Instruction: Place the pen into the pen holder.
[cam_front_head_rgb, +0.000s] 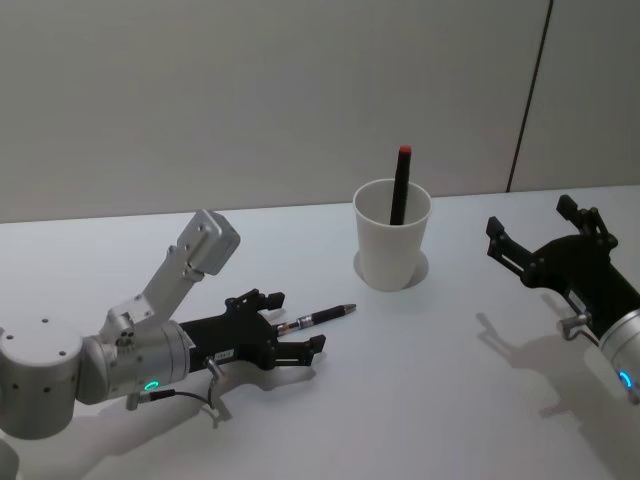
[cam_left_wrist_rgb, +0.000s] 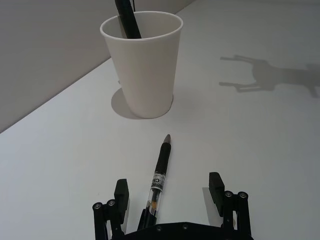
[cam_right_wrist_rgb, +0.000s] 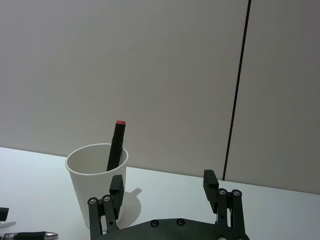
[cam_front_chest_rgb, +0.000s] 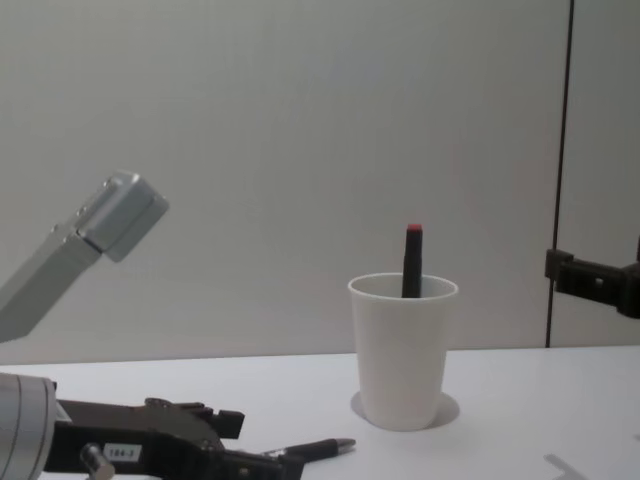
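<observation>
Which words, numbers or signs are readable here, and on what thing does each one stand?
Left gripper: white label, reading "184-3".
Pen: print on clear barrel, too small to read.
Cup: plain, no text.

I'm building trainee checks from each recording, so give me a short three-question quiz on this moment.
1. True or false: the left gripper is shut on the pen lying on the table.
2. What stands in the pen holder? A) nothing B) a black red-tipped pen C) scissors
3. Fill in: the right gripper, open, hangs above the table on the pen holder's ___ side.
Key: 1 false, its fingers stand open on either side of the pen; 2 B; 3 right.
</observation>
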